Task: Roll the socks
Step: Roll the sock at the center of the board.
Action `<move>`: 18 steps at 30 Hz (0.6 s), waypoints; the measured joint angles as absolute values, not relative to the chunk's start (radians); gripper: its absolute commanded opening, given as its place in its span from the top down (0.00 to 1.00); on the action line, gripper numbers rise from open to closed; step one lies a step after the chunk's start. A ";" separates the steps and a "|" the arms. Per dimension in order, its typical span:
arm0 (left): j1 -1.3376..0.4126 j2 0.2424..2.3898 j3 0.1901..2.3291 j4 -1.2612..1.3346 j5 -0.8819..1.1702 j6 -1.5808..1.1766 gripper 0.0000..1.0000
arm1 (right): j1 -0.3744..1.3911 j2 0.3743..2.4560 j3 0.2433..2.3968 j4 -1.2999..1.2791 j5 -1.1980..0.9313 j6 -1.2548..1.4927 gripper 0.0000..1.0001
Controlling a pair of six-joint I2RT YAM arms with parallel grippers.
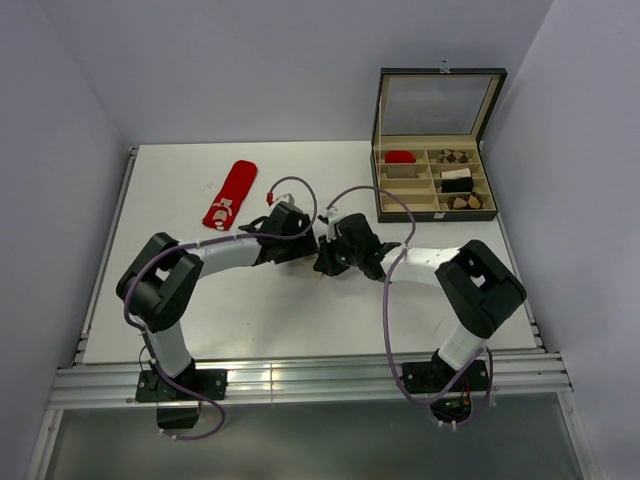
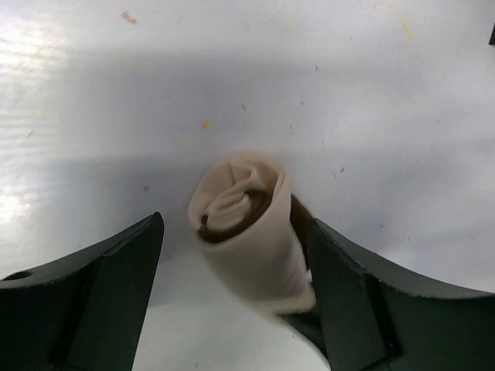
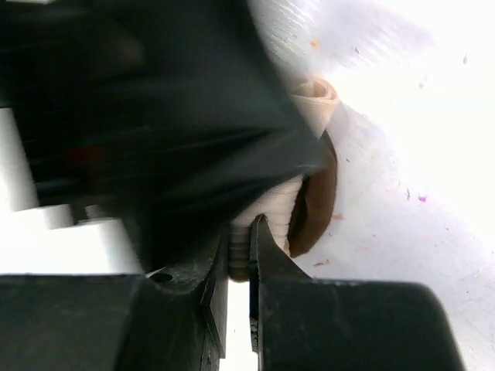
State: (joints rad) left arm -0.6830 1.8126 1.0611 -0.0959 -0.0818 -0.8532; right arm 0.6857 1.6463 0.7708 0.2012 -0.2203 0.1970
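The left gripper (image 2: 236, 232) is spread around the cream sock (image 2: 251, 259), which is already wound into a tight roll at the middle of the table (image 1: 300, 320). The right gripper (image 3: 241, 236) is pressed together, seemingly on the roll's end. The red sock (image 1: 229, 195) is seen flat and unrolled, well apart at the far left. Both arms are bent inward, wrists lowered and nearly meeting.

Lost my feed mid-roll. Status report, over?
Left gripper open, straddling the cream sock, which is rolled up. Right gripper pinched shut on its end. Red sock flat, unrolled. Nothing in the way; grippers crowd each other.
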 measured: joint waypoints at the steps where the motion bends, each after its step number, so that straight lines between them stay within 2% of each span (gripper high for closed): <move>1: -0.685 1.790 1.044 -0.105 -0.093 -0.857 0.19 | 0.657 1.651 0.773 0.199 -0.269 0.213 1.00; 11: -0.687 1.673 0.982 -0.089 -0.129 -0.896 0.18 | 0.472 1.804 0.808 0.274 -0.724 0.378 1.00; 18: -0.686 1.702 0.968 -0.079 -0.117 -0.917 0.22 | 0.411 1.884 0.812 0.344 -0.885 0.468 1.00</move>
